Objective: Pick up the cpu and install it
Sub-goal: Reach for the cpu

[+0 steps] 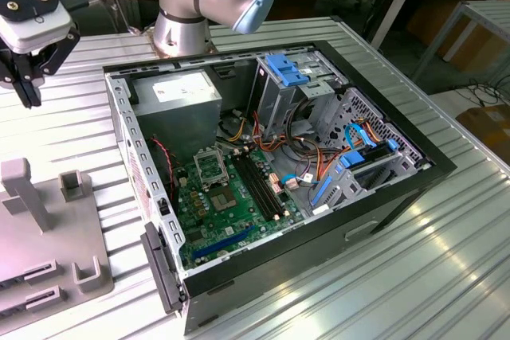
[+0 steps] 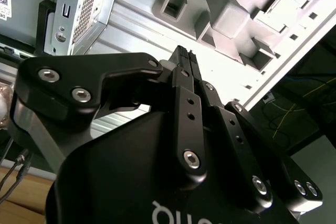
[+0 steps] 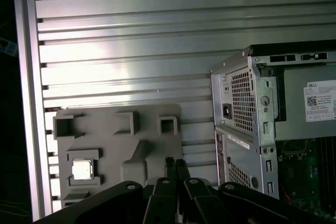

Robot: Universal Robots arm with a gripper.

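Hovering closed and empty, the claw (image 3: 176, 162) seems mid-approach: the cpu (image 3: 82, 170) sits in a pocket of a grey fixture tray (image 3: 144, 135) below and aside of it, so grasping calls for opening first.

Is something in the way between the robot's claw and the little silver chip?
Nothing visible is. In the first wrist view the cpu lies uncovered in its pocket of the grey holder. The gripper, with its fingers closed together, hangs higher up and apart from the chip, with only open air between them.
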